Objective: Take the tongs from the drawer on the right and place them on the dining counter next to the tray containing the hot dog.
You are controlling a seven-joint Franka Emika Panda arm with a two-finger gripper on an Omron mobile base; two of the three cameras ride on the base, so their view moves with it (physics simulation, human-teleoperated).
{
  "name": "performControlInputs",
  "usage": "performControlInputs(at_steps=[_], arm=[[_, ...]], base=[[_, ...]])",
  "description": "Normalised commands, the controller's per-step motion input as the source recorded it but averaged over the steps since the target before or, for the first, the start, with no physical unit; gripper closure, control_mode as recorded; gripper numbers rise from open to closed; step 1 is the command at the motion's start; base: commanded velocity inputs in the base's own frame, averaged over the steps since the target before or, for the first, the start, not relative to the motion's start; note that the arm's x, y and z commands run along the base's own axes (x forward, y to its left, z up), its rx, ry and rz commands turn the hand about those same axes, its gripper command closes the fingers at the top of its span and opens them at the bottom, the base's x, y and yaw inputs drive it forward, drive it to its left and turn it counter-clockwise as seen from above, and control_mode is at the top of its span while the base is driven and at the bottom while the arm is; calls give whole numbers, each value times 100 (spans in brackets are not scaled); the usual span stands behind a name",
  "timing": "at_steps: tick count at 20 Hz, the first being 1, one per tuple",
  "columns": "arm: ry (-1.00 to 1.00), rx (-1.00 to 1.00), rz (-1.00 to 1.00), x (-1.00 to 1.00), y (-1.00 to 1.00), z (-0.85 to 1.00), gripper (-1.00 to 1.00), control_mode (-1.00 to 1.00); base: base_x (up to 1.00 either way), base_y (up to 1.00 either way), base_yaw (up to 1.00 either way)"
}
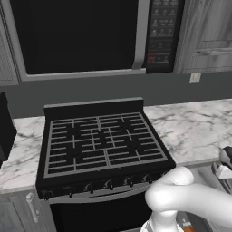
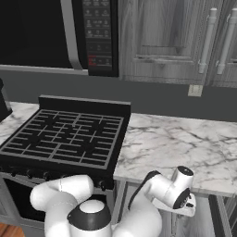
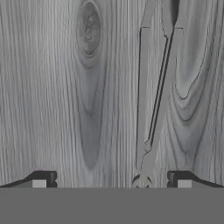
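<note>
Currently, the white robot arm is reaching down in front of the grey wood-grain cabinet to the right of the black gas stove, below the front edge of the white marble worktop. In the hand view, the two-finger gripper is standing released, its dark fingertips spread wide apart with nothing between them.

The hand camera is looking straight onto the grey wood-grain floor of the shallow drawer. Lying flat on it are the slim grey metal tongs, two long narrow arms running roughly from the top edge of the view down toward the bottom, joined at a small curved loop that sits just inside the right fingertip. The tongs are lying right of the midline between the fingertips, not centred, and their arms are angled slightly.

The pick-up step appears not yet begun; the gripper is hovering over the drawer floor.

Several things could go wrong from here. Because the tongs are lying off-centre, a straight descent could bring the right fingertip down onto the metal instead of beside it, pushing the tongs away. Being thin and flat against the wood, they could slip out as the fingers close. Grasping near the looped end alone could let the long arms swing or tip.
</note>
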Motion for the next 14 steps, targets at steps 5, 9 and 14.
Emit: performControlInputs(at_steps=[5, 9, 14], arm=[[0, 0, -2, 33, -19, -22, -100, -100], [0, -2, -4, 31, -28, -23, -100, -100], [0, -2, -5, 25, -36, -26, -100, -100]], base=[[0, 0, 0], [0, 0, 0], [0, 0, 0]])
